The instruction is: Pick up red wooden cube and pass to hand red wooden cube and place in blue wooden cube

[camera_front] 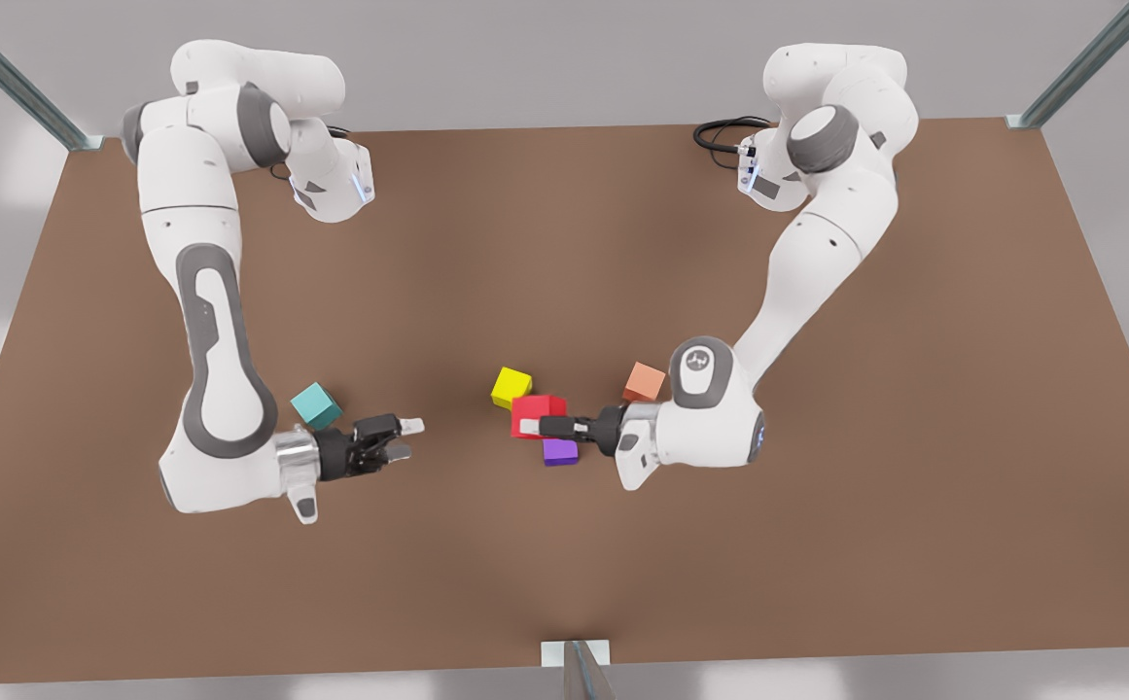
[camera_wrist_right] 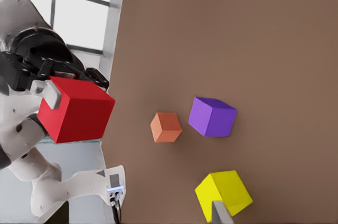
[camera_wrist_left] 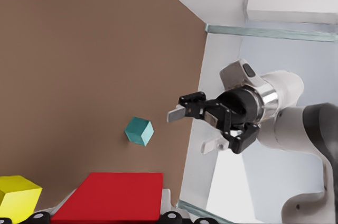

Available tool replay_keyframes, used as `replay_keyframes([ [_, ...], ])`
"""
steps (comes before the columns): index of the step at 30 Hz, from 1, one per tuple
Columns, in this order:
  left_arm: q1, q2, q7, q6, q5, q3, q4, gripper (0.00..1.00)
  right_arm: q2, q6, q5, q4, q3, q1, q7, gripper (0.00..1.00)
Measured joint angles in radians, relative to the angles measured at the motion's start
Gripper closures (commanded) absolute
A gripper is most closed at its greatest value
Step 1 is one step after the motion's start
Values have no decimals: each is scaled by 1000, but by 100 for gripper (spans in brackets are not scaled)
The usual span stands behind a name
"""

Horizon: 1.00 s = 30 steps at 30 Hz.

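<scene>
Above the surface [camera_front: 817, 544], the left end effector [camera_front: 537, 426] grips the red wooden cube [camera_front: 537, 412], presenting it toward the hand [camera_front: 408, 438], the right end effector, which waits open-fingered to receive it.

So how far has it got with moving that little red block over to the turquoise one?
Done: the small red wooden cube is picked up, clamped in the left gripper and apparently off the table. In hand: the handover, with the right gripper open and facing it across a gap. Left: passing the cube across, then placing it at the small teal wooden cube, which sits untouched beside the right arm.
</scene>
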Motion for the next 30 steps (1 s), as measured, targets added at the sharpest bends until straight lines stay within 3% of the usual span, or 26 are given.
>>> replay_keyframes([
  [7,-16,35,4,86,-42,-46,0,27,2,71,173,-44,3,29,-475,0],
  [13,-10,49,77,125,-219,-49,-13,27,11,77,255,-72,30,49,-773,0],
  [30,-13,56,346,145,-260,-46,-26,27,12,79,384,-94,39,96,-1220,0],
])
